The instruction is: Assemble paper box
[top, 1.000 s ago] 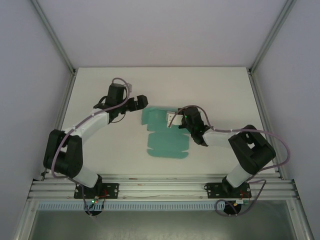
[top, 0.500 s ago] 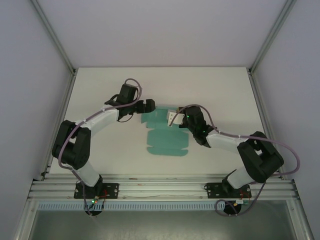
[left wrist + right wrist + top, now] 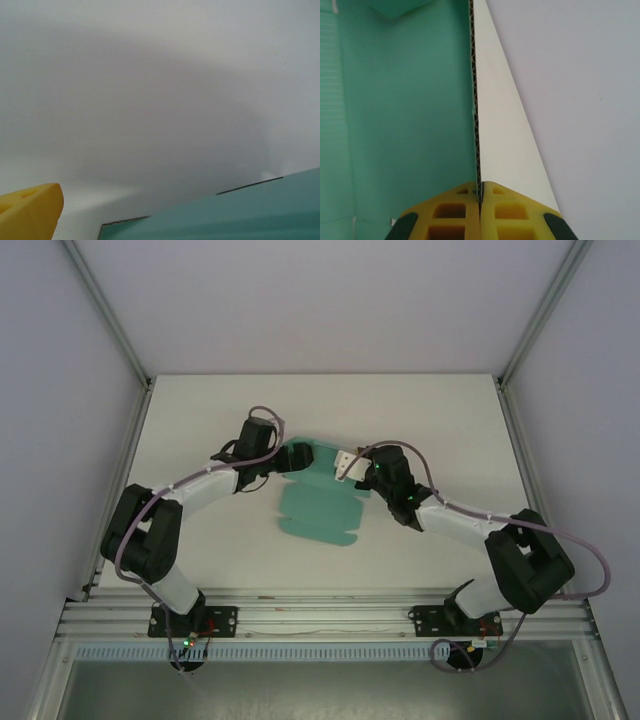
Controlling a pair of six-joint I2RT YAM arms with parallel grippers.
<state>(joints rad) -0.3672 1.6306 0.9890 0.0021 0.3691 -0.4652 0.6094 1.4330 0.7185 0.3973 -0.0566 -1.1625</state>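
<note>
Since a second ago the left arm has swung inward, bringing the left hand (image 3: pixel 292 456) to the far left corner of the paper box (image 3: pixel 318 512). The flat green sheet has turned, its near end sliding toward the left arm's side.

From above, the right hand (image 3: pixel 347 466) meets the sheet's far right edge, where a flap (image 3: pixel 346 462) stands up showing its white back. The sheet lies between the two hands and stretches back toward the arm bases. It rests on a plain white table (image 3: pixel 450 420) enclosed by pale walls (image 3: pixel 300 300) and aluminium posts (image 3: pixel 108 310), with a ribbed aluminium rail (image 3: pixel 320 612) along the near edge.

At the left wrist, one yellow finger (image 3: pixel 30 212) shows low on the left. The hand's fingers are spread wide with nothing between them. Green card lies just ahead and to its right, on the white table under soft shadow.

At the right wrist, the hand's yellow fingers (image 3: pixel 451 212) are pressed together on the card's corrugated edge. Green lies to the hand's left, with the white face and bare table to its right.
</note>
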